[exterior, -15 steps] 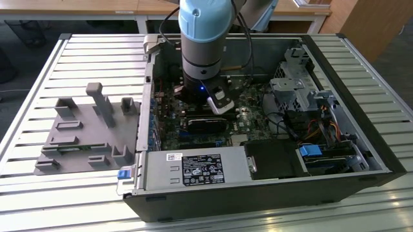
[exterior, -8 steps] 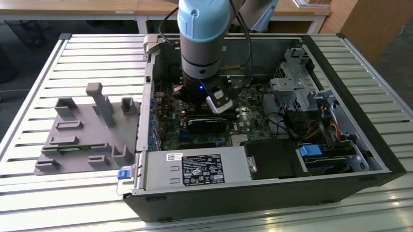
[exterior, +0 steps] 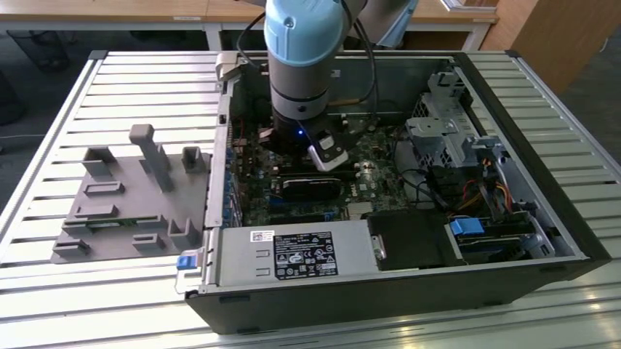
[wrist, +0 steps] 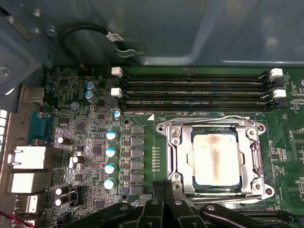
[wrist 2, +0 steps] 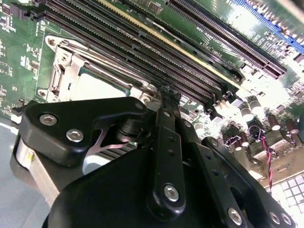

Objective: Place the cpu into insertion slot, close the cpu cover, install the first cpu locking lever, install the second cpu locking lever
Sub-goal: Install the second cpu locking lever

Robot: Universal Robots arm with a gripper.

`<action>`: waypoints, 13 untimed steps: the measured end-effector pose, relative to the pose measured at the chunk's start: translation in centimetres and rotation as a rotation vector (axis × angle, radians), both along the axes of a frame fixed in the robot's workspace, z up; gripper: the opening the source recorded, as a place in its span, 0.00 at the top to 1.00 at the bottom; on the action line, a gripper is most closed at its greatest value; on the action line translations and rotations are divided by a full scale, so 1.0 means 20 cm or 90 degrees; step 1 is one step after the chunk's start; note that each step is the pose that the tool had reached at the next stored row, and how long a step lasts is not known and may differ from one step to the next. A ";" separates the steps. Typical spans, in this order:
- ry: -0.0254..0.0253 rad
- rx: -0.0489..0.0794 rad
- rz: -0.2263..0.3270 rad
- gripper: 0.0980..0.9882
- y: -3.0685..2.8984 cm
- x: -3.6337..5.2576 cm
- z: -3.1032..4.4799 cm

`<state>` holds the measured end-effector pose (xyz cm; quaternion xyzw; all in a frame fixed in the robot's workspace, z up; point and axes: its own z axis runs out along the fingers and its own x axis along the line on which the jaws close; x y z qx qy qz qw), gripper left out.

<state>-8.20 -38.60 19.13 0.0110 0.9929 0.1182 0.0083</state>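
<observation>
The cpu (wrist: 214,161), a square chip with a dull silver top and a brownish smear, lies in the socket on the green motherboard. The cpu cover (wrist: 179,156), a silvery frame with a window, lies flat down around it. A thin metal lever (wrist: 209,120) runs along one edge of the socket. My gripper (wrist: 164,194) is shut at the opposite socket edge, with nothing seen between its black fingers. In the second wrist view the gripper (wrist 2: 167,95) reaches just beside the cpu (wrist 2: 97,85) and the cover (wrist 2: 64,71). The arm (exterior: 301,73) stands upright inside the open computer case.
Long memory slots (wrist: 194,90) run beside the socket, and a row of capacitors (wrist: 110,152) stands on its other side. The case also holds a power supply (exterior: 291,254) and a drive cage (exterior: 446,138). A grey fixture (exterior: 126,196) sits on the slatted table.
</observation>
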 end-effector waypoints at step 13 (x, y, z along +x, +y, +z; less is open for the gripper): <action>-0.0012 0.000 0.000 0.99 0.000 -0.003 0.102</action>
